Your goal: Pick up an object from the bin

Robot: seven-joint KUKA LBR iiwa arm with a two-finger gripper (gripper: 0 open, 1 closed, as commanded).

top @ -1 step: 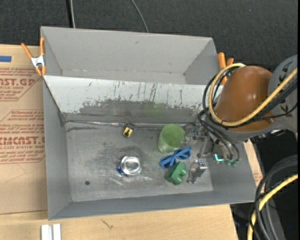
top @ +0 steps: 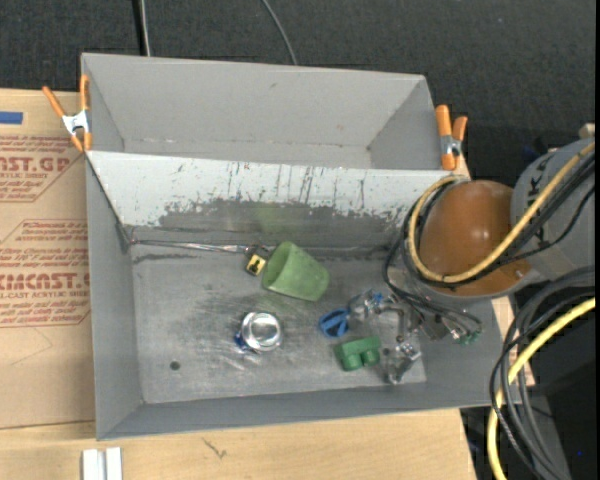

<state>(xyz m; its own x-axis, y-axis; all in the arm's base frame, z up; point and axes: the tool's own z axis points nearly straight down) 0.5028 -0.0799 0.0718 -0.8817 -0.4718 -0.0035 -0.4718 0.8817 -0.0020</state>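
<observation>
One small green block [top: 358, 353], chunky and squarish, lying low at the right of the bin [top: 180, 298], just beside the gripper [top: 400, 360] (spread or closed: cannot tell). Close by, a blue piece [top: 333, 322] and a green cup [top: 297, 272].

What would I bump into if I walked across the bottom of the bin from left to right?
shiny silver round thing → pale green cup lying on its side → dark green block → gripper

A green cup [top: 298, 272] lies on its side, a silver can [top: 261, 331] near it.
</observation>
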